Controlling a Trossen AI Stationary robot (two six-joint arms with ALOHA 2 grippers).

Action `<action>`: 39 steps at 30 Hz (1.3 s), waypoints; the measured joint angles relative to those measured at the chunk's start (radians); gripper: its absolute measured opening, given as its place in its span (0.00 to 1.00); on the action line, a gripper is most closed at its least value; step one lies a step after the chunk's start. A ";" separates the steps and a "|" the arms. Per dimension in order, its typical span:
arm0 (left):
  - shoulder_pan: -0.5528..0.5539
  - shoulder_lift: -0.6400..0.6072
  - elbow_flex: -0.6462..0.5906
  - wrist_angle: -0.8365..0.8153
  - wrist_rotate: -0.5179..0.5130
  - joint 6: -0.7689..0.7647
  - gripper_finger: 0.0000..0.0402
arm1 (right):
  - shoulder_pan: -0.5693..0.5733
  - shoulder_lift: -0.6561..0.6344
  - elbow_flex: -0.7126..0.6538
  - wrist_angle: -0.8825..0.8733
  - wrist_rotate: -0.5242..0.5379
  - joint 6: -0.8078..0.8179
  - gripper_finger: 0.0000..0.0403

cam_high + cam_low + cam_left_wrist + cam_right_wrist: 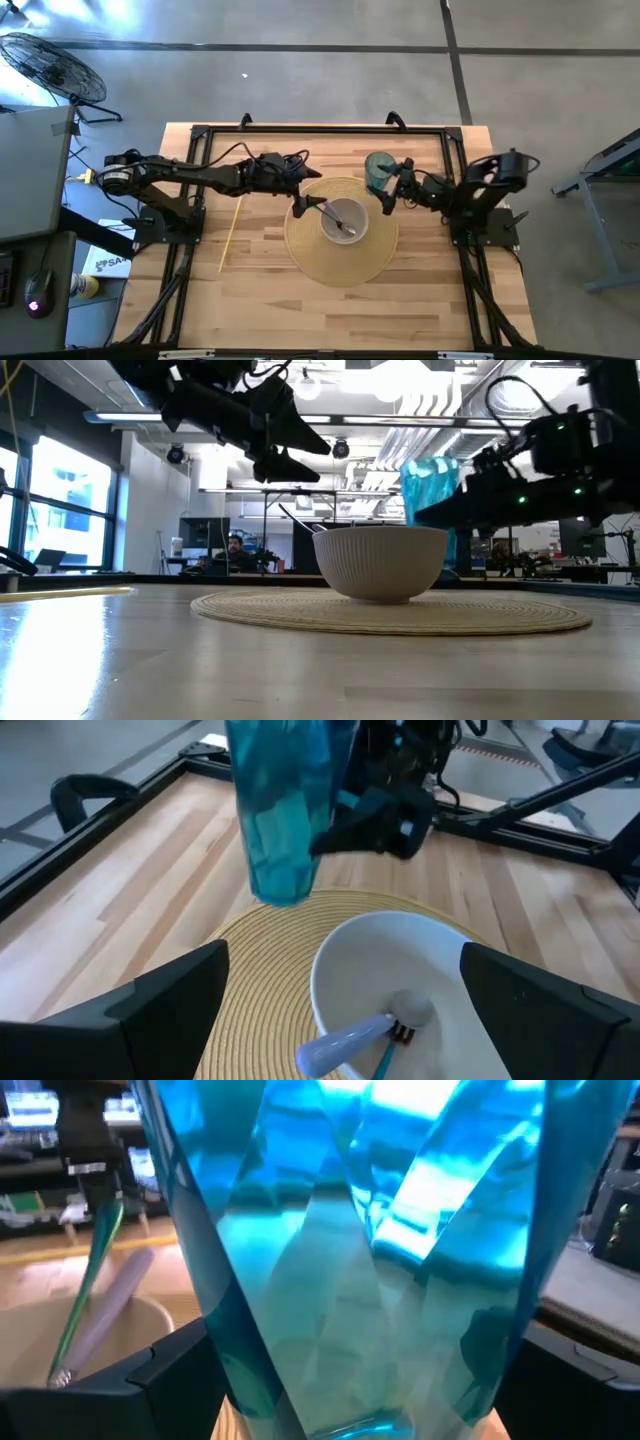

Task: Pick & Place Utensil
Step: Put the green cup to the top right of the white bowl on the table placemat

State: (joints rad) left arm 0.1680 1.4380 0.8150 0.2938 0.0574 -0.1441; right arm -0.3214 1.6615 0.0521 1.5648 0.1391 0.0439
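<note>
high view: the wooden table [260,290] carries a round woven placemat [340,262], set centrally where both arms can reach it. on the mat stands a white ribbed bowl [344,222], and inside it rest the utensils, apparently already placed: a pale lilac handle [345,1040] and a thinner green-handled piece [88,1285] lean against the bowl wall, their working ends near the bottom of the bowl. a thin yellow stick [230,234] lies flat on the table, well apart from the mat on the left arm's side; it may be another utensil awaiting pickup, though its kind cannot be told.

the left gripper [300,205] hangs above the bowl's near rim, its two fingers spread wide and holding nothing, a posture consistent with a release into the bowl. in its wrist view the fingers [150,1010] frame the bowl from either side without touching it.

the right gripper [392,192] holds a translucent blue faceted cup [378,172] clear of the table, just beside the mat's edge; the low view shows the cup [432,495] raised behind the bowl [380,563]. its fingers [130,1385] are closed against the cup's sides, keeping it upright.
</note>
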 joint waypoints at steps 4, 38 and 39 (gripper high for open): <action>0.001 0.000 0.000 -0.010 0.009 -0.017 0.98 | 0.001 0.080 0.045 0.000 -0.022 0.000 0.88; 0.001 0.001 0.000 -0.043 0.112 -0.045 0.98 | 0.000 0.134 0.113 -0.119 -0.086 -0.019 0.93; 0.001 0.001 0.000 -0.044 0.112 -0.045 0.98 | 0.001 0.134 0.113 -0.124 -0.085 -0.018 0.94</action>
State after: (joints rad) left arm 0.1692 1.4387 0.8150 0.2496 0.1690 -0.1886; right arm -0.3207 1.7950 0.1646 1.4411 0.0543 0.0257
